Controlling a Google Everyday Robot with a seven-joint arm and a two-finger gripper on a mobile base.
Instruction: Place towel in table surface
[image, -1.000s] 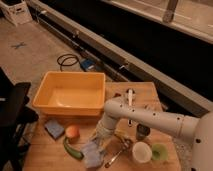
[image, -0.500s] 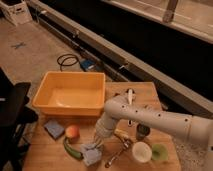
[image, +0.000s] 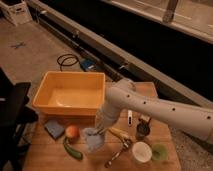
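Camera view showed a wooden table (image: 45, 150) crowded with small things. At the left lay a blue sponge (image: 54, 128), and just to its right an orange fruit (image: 72, 131) with a green vegetable (image: 73, 149) below it. Behind them stood a yellow bin (image: 70, 92). Near the middle, the towel (image: 93, 140), a pale grey-blue cloth, hung crumpled with its lower part in the air above the tabletop and its upper edge reaching to the gripper (image: 97, 131). The gripper was raised over the table in front of the bin, at the end of a white arm (image: 155, 110) that reached in from the right. Its jaws were shut, and they held the cloth. Right of the towel were a banana (image: 120, 134), a metal utensil (image: 116, 154), a dark cup (image: 142, 131), a white bowl (image: 141, 151) and a green object (image: 160, 151).

By my judgement the task was still under way: the towel hung lifted above the table. What seemed left was setting the towel down, letting go and lifting the gripper clear without dragging the cloth.
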